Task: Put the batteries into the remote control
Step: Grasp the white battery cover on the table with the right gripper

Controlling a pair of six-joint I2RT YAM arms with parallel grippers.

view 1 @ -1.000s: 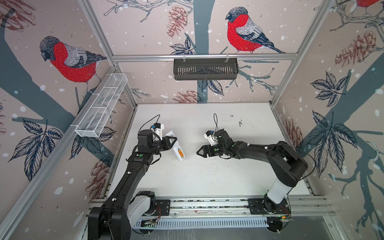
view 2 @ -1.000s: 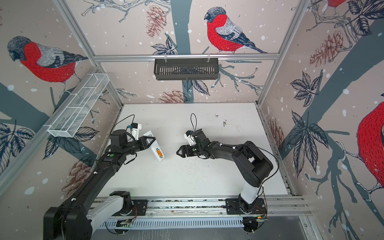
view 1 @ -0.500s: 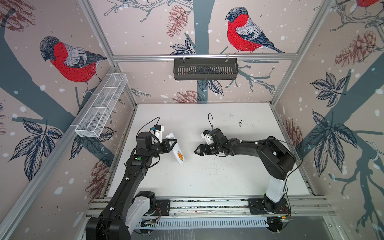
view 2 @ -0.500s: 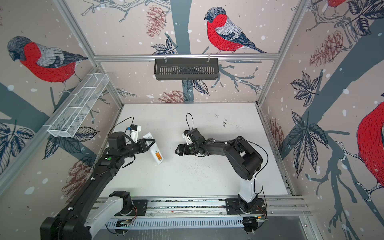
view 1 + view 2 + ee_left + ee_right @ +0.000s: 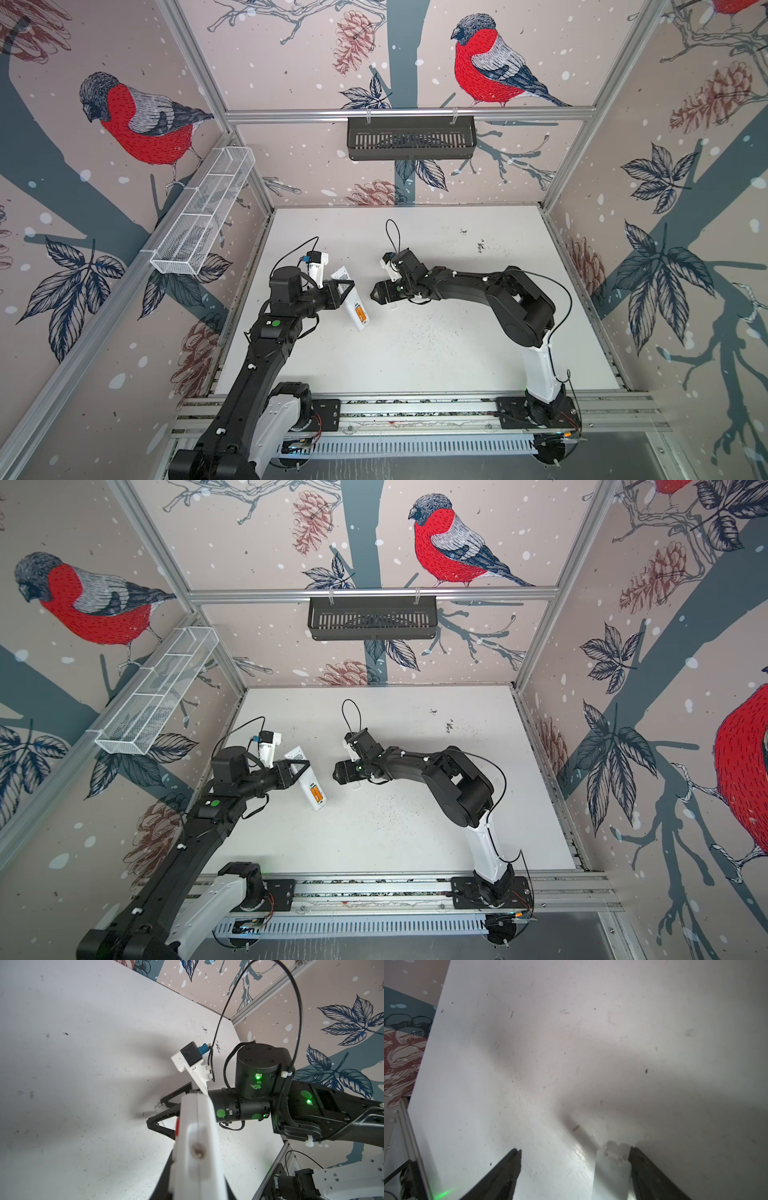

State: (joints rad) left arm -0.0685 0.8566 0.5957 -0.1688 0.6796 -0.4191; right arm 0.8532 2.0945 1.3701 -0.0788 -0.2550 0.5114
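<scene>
- Closer now: right gripper (image 5: 374, 296) has slid toward the remote control (image 5: 352, 302), jaws wide apart.
- left gripper (image 5: 349, 291) is clamped on that remote.
- batteries (image 5: 360, 314) sit in it, just past the left tips.
- small white piece (image 5: 612, 1165) touches one right finger.

1. The white table (image 5: 478, 365) filled the lower middle of both top views, its surface scuffed and faintly stained.
2. Dark specks (image 5: 428, 332) were scattered across its centre, and a denser smudge (image 5: 481, 247) sat toward its upper right.
3. A small pale flat piece (image 5: 612, 1167) lay on it, clearest in the right wrist view.
</scene>
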